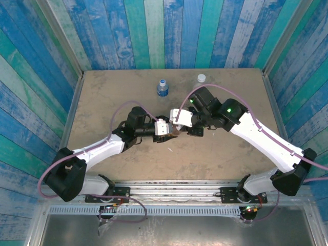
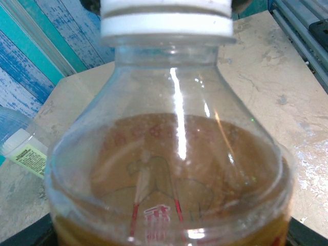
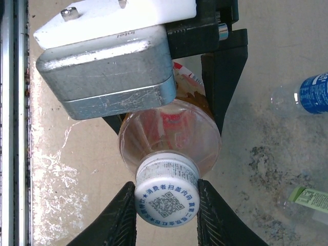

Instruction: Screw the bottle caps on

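Observation:
A clear bottle (image 3: pixel 171 134) of orange liquid with a red label is held in my left gripper (image 1: pixel 165 128), whose dark fingers (image 3: pixel 223 77) clamp its body. This bottle (image 2: pixel 169 169) looms close in the left wrist view, its white cap (image 2: pixel 166 20) at the top. Seen from the right wrist, the white cap (image 3: pixel 166 197) with a printed code sits on the neck. My right gripper (image 3: pixel 166 188) is shut on it, one finger pressed to each side. A blue-label bottle (image 1: pixel 162 88) with a white cap stands behind. A pale bottle (image 1: pixel 201 78) with a white cap stands at the back right.
The blue-label bottle (image 3: pixel 312 93) and a bottle with a yellow-green label (image 3: pixel 307 199) stand behind the grip. Blue plank walls close in the table (image 1: pixel 102 92) on three sides. A metal rail (image 1: pixel 169 187) runs along its near edge.

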Motion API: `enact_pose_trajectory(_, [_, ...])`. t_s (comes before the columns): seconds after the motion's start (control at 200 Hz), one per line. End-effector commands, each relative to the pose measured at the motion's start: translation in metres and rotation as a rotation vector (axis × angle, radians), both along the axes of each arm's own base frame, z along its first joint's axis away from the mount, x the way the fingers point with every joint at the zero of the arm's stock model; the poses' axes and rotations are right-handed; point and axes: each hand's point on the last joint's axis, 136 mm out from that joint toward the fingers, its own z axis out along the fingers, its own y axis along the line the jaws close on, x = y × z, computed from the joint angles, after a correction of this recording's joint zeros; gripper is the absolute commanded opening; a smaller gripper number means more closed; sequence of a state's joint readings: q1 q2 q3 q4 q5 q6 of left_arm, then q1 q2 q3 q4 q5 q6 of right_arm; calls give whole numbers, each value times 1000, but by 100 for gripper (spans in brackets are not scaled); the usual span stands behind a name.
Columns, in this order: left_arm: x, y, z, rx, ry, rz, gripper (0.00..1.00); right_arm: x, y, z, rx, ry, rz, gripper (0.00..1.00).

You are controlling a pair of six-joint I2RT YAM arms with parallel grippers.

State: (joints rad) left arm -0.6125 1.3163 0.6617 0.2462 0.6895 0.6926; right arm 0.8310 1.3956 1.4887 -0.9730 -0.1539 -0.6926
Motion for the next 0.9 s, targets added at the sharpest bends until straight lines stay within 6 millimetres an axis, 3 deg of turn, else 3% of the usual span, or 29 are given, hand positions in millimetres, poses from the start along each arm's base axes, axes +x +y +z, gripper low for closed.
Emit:
enact_pose_trajectory(0.0, [0,-2,20,-36,-53,-11,59,-6,-1,0,-10,21,4,12])
enact_pose_trajectory(0.15, [0,-2,20,-36,-53,-9,59,11,2,14,97,73,-243,1])
enact_pose_trajectory(0.235, [1,-3,20,-35,-53,-9,59,22,5,17,196,146,-436,1])
enact_pose_trajectory(0.491, [0,-2,21,-38,-58,-8,59,10,13,-3,354,459,-736,0])
enact_pose_trajectory(0.616, [0,-3,21,-36,-53,-11,59,17,-3,-12,387,517,-943,0])
enact_pose_trajectory(0.896, [0,-2,22,-37,-56,-9,59,19,-17,-14,463,623,-1156,1])
